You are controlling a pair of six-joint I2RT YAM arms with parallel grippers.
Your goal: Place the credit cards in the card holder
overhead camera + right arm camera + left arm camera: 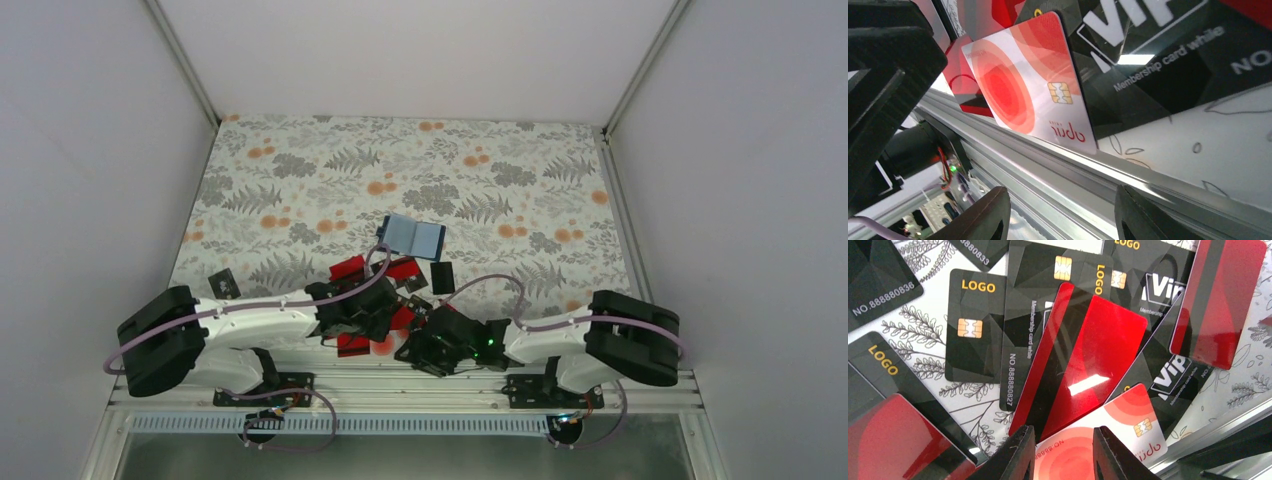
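Two arms (260,320) fold inward, left tool (1062,440) spread above credit cards (1083,355).

White-shelled left arm (255,322) and right arm (545,342), black joints (160,340), looping lilac cables (487,281).

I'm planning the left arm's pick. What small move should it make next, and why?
Probably lower the left gripper a little and close it on the pale card. Its open fingers sit either side of that card's end, and it holds nothing yet.
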